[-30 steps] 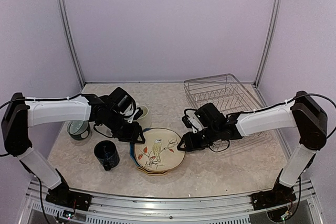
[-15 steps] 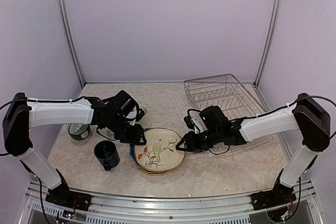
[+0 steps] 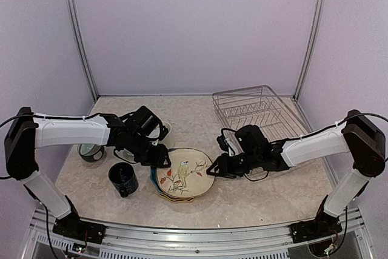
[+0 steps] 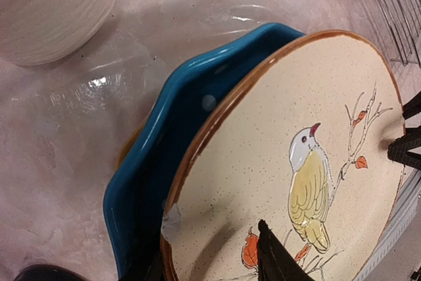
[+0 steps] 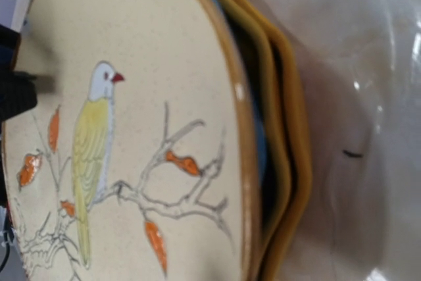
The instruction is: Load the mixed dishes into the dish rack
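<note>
The cream bird plate [image 3: 185, 173] tops a stack on the blue plate [image 4: 164, 136] and the yellow plate [image 5: 289, 149]. My left gripper [image 3: 162, 161] is at its left rim. In the left wrist view [image 4: 209, 245] one finger lies on the plate face and the other under the rim, which is raised off the blue plate. My right gripper [image 3: 212, 170] is at the plate's right edge, fingers apart; one shows at the left edge of the right wrist view. The dish rack [image 3: 260, 113] stands back right. The dark blue mug [image 3: 123, 178], grey-teal cup [image 3: 91, 150] and cream mug [image 3: 165, 129] stand left.
A clear glass [image 4: 99, 83] seems to lie on the marble table beside the blue plate, near the cream mug [image 4: 46, 11]. The right forearm lies across the rack's front left corner. Purple walls and metal posts close the back and sides.
Both grippers have stayed at the plate stack. The left one is still at the cream plate's left rim. The right one closed a little at its right edge.
</note>
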Robot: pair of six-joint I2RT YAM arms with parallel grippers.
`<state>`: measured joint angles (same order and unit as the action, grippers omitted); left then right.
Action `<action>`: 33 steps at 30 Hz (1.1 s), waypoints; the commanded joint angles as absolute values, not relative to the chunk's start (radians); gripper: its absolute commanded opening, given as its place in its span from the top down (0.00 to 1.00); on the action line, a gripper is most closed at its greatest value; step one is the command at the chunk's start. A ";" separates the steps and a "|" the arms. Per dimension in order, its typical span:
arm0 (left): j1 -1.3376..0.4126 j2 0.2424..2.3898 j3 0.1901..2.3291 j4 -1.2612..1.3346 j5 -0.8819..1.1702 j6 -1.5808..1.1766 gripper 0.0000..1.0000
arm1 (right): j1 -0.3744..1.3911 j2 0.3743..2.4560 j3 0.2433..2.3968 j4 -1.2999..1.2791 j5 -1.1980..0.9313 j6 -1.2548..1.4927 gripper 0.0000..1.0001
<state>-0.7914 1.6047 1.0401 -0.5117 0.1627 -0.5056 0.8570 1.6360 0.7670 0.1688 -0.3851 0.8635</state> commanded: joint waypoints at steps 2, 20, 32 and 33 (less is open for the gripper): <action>-0.849 1.642 1.041 -0.433 0.244 -0.505 0.59 | 0.845 1.621 0.728 0.223 -0.406 0.898 0.74; -0.858 1.629 1.051 -0.457 0.146 -0.483 0.58 | 0.826 1.559 0.717 0.248 -0.392 0.927 1.00; -0.857 1.551 1.078 -0.479 0.059 -0.448 0.36 | 0.769 1.428 0.860 0.025 -0.311 0.746 1.00; -0.857 1.542 1.079 -0.473 0.057 -0.445 0.33 | 0.767 1.424 0.885 0.009 -0.303 0.719 1.00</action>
